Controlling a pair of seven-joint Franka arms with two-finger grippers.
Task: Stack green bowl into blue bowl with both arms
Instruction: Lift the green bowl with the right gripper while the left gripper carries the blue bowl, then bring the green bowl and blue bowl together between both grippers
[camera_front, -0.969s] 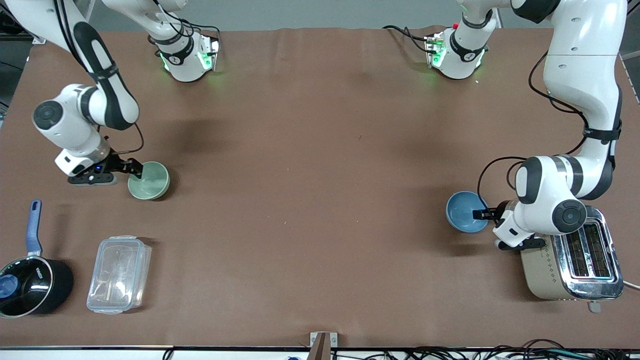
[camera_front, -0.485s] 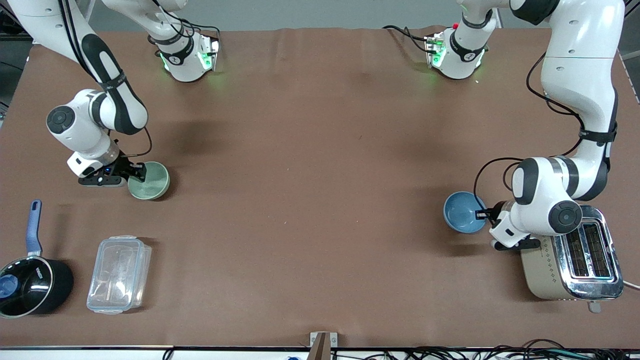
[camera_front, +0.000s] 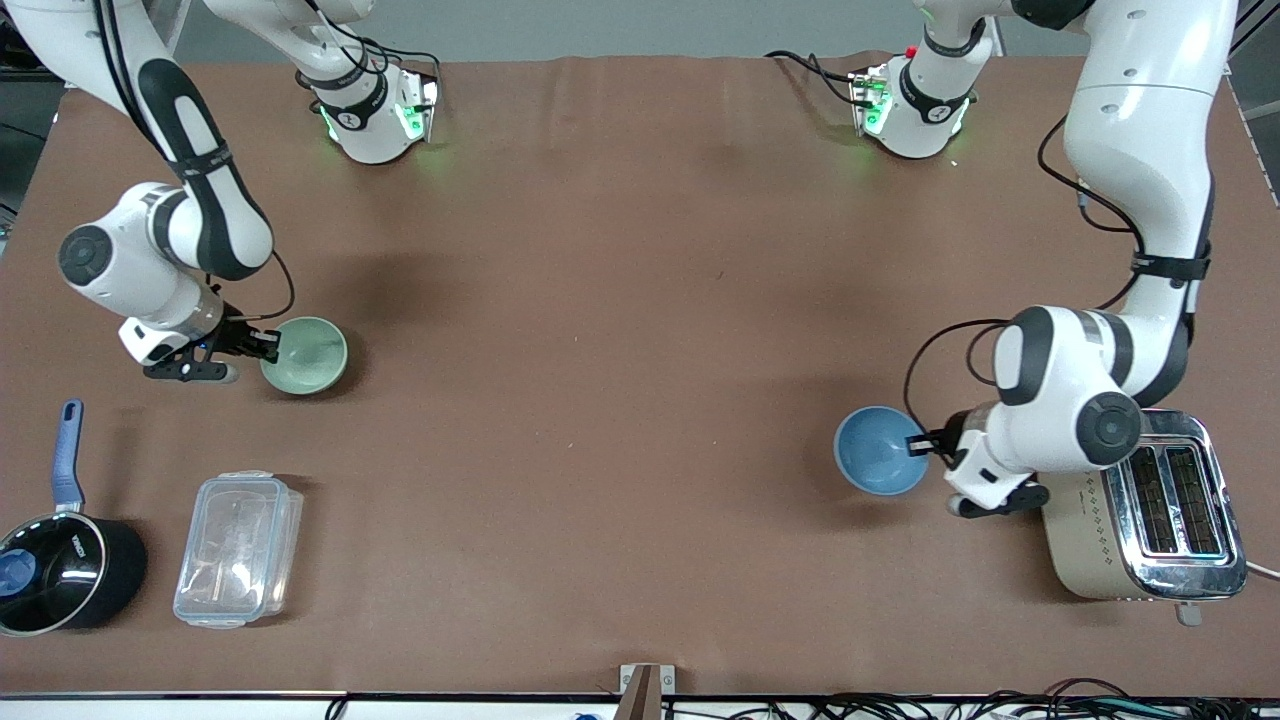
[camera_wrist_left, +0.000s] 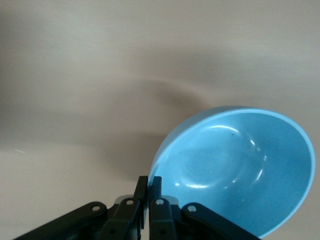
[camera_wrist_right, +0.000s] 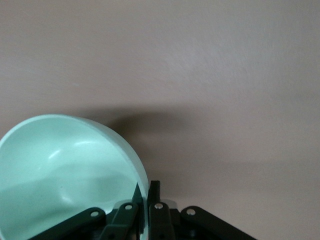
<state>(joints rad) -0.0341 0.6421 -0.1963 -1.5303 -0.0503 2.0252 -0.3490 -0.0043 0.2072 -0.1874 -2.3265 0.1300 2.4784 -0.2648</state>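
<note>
Both bowls lifted, rims pinched by grippers.

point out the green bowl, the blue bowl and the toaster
green bowl (camera_front: 308, 352), front view, inner floor
blue bowl (camera_front: 878, 450), front view, inner floor
toaster (camera_front: 1085, 545), front view, beige side wall

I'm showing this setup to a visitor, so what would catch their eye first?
Two white arms each pinch a bowl by its rim: the right gripper holds the green bowl at its end of the table, and the left gripper holds the blue bowl beside the shiny toaster. A black saucepan and a clear plastic box sit nearer the camera.
</note>
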